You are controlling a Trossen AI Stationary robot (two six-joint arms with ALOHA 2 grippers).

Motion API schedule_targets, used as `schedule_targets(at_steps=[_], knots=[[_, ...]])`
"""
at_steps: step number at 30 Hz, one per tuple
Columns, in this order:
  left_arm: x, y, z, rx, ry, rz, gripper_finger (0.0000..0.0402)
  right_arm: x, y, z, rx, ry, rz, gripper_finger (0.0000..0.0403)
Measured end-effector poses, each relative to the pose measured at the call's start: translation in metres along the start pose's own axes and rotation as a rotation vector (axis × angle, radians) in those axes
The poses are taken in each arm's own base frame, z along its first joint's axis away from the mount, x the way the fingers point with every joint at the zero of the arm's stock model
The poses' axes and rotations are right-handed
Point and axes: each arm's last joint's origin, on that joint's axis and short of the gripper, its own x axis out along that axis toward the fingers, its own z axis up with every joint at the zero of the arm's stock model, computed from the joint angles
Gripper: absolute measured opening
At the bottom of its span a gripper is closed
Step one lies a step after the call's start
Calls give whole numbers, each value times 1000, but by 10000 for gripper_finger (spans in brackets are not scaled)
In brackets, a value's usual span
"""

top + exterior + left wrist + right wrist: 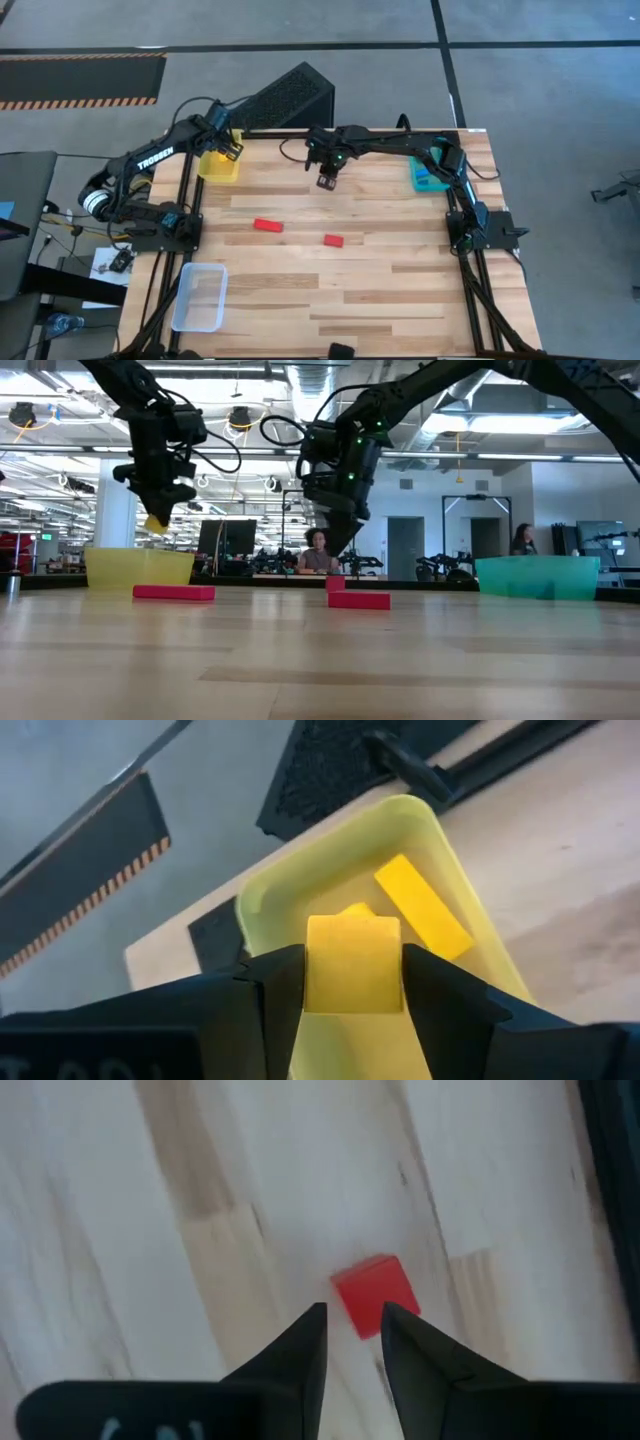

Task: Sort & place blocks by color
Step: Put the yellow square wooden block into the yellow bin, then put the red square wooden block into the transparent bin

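Observation:
My left gripper [229, 145] hangs over the yellow tray [219, 167] at the table's far left, opening to let go of a yellow block [352, 965]. An oblong yellow block [422, 907] lies in that tray, and a further yellow piece [356, 909] shows behind the block between the fingers. My right gripper [352, 1309] hovers at the far middle of the table, pointing down, slightly open with nothing between its fingers. A small square red block [375, 1294] rests flat on the wood just below it. Two oblong red blocks [267, 225] [333, 240] lie flat mid-table. My left gripper opens from two opposite sides of the yellow block between its two fingers. The fingers slant down from above. The block is lifted clear, above the inside of the yellow tray [470, 910].
A teal tray [428, 178] stands at the far right and a clear tray [200, 297] at the near left. A black perforated box [290, 95] sits beyond the far edge. The near half of the table is bare wood.

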Motion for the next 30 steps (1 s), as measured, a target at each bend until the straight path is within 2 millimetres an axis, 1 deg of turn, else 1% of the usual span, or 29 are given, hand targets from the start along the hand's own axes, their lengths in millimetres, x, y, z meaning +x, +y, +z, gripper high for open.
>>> schedule_targets(at_steps=[3,7,10,12,14,17,21,25,30], knots=[[2,0,0,-6,9,-38,180,0,-5,-1,-122,8,-5,129],[11,4,-3,9,46,-142,226,1,-14,-2,-293,10,-14,137],[14,5,-7,29,76,-162,261,1,-18,-3,-409,12,-16,141],[14,5,-6,27,72,-179,278,1,-18,-3,-461,12,-17,144],[14,4,-7,17,77,-200,288,1,-22,-3,-465,7,-24,149],[12,3,-8,-2,93,-201,292,4,-26,-5,-468,10,-25,159],[10,-3,-7,-42,87,-209,287,8,-29,-9,-478,22,-21,177],[6,-11,-4,-94,62,-235,282,16,-27,-17,-509,50,-1,191],[-2,-29,-1,-219,53,-404,281,26,-25,-27,-515,65,35,195]])
